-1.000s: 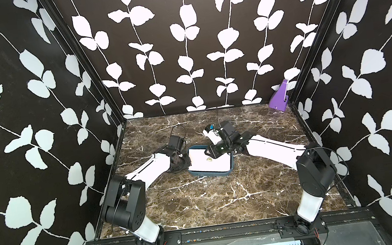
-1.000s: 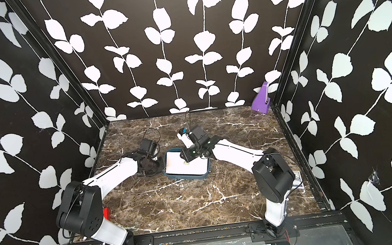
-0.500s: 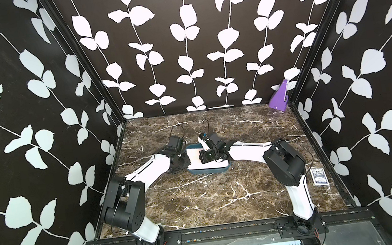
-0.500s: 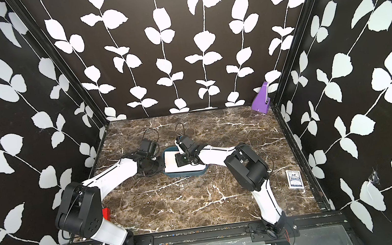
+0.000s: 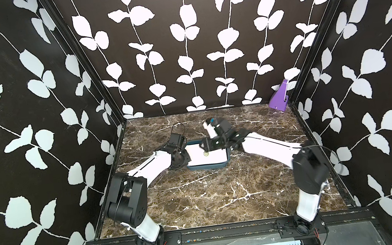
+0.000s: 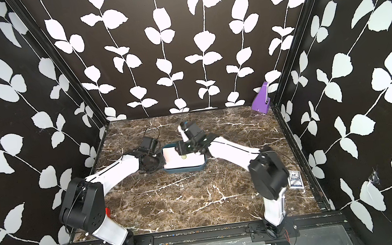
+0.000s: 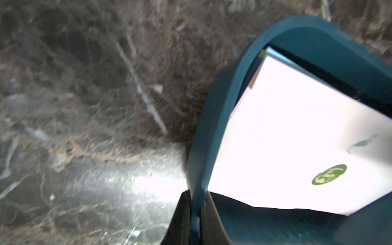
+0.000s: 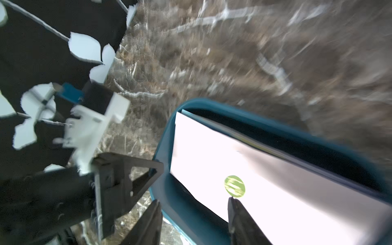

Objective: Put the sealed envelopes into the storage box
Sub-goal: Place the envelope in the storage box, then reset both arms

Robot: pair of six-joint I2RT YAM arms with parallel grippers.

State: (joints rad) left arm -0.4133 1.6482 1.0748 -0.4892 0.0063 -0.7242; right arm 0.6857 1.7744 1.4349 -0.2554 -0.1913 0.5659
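Counting one storage box (image 5: 207,166), one pale envelope (image 5: 213,157) topmost inside, more edges beneath.
Your left gripper (image 7: 194,212) clamps its wall; right gripper (image 8: 194,200) gapes above the rim — open marble table (image 5: 212,198) in front.

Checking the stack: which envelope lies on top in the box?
The pale envelope with the green sticker; other envelopes show only as thin edges beneath it.

One box (image 5: 207,166), one purple object (image 5: 278,96), one card deck (image 6: 295,179).
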